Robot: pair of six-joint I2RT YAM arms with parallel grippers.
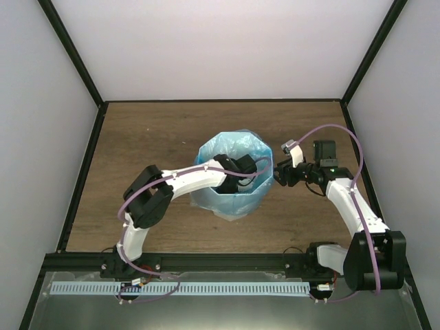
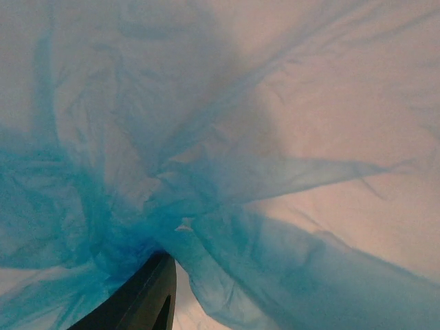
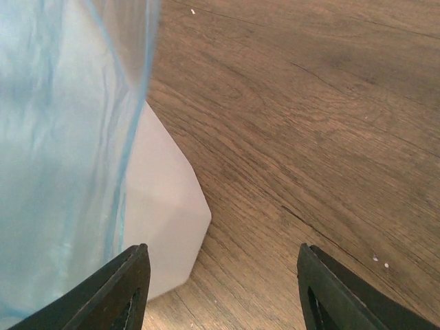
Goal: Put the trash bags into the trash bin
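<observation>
The trash bin [image 1: 232, 205] stands at the table's middle, its rim and sides wrapped by the light-blue trash bag [image 1: 218, 148]. My left gripper [image 1: 242, 167] reaches down inside the bin. In the left wrist view, wrinkled blue bag film [image 2: 275, 206] fills the frame. One dark finger [image 2: 148, 295] shows well left of centre, and film hides the other. My right gripper [image 1: 280, 172] hovers just right of the bin, open and empty [image 3: 223, 275]. The right wrist view shows the bin's white faceted wall [image 3: 165, 213] and the bag's overhang [image 3: 55, 137] at the left.
The brown wooden table [image 1: 151, 137] is walled by white panels with black frame posts [image 1: 75, 69]. A metal rail [image 1: 220, 261] runs along the near edge by the arm bases. Bare wood [image 3: 309, 137] lies right of the bin.
</observation>
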